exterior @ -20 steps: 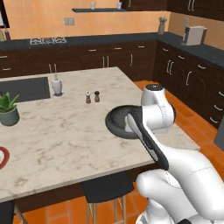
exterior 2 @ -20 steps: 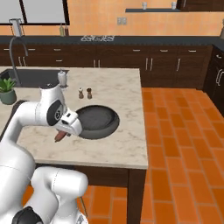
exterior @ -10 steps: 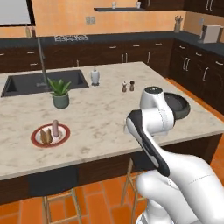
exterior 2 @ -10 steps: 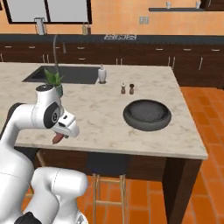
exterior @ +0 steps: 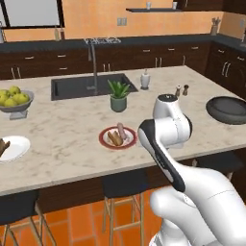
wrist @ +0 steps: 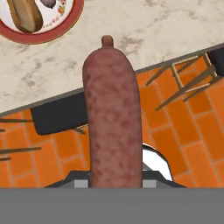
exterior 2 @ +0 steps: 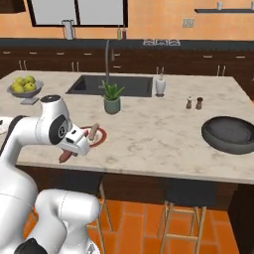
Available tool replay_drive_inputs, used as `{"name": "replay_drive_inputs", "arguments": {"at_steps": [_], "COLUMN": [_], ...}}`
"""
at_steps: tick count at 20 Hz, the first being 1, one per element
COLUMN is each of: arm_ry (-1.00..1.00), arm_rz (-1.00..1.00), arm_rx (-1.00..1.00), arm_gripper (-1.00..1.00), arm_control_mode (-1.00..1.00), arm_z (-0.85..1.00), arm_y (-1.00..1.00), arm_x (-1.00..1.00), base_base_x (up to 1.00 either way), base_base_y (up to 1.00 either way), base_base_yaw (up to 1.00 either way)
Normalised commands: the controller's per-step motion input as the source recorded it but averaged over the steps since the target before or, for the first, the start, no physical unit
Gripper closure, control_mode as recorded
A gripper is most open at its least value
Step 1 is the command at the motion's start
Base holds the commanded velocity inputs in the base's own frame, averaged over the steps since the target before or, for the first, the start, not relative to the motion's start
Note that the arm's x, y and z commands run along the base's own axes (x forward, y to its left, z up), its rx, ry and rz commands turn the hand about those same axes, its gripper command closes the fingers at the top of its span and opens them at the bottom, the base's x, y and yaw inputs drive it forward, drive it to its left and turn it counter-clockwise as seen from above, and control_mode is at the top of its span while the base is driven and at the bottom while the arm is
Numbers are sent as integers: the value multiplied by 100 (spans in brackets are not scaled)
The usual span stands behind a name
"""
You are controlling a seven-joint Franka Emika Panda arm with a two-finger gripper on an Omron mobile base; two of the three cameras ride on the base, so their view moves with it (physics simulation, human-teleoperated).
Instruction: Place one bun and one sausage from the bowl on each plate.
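Gripper (exterior 2: 69, 151) clenched on sausage (wrist: 113, 118), hanging past counter edge, near red-rimmed plate (exterior: 104, 141) holding bun (exterior: 114, 138). Dark bowl (exterior 2: 231, 134) well apart.

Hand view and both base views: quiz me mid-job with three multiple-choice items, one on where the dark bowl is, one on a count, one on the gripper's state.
1. Where does the dark bowl stand?
A. Near the right end of the island counter
B. In the sink
C. On a stool

2. How many small shakers stand on the counter?
A. One
B. Four
C. Two

3. What is the gripper's state?
A. Open and empty
B. Shut on a sausage
C. Shut on a bun

Answers:
1 A: the dark bowl sits on the counter towards its right end.
2 C: a pale and a dark one make up the shakers, side by side.
3 B: the gripper holds the sausage, which rises from it in the hand view.
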Motion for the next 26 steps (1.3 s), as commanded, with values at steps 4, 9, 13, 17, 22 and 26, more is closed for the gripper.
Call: {"name": "replay_drive_inputs", "arguments": {"at_steps": [4,9,13,17,22,26], "arm_ry": [0,0,0,0,0,6], "arm_rz": [0,0,0,0,0,6], "arm_rx": [0,0,0,0,0,0], "arm_gripper": [100,100,100,100,100,100], "arm_control_mode": [100,100,100,100,100,-100], "arm_z": [0,0,0,0,0,0], "arm_y": [0,0,0,0,0,1], "arm_x": [0,0,0,0,0,31], "base_base_x": [4,25,43,35,7,7], "base_base_y": [100,100,100,100,92,7], "base_base_yaw": [0,0,1,0,2,1]}}
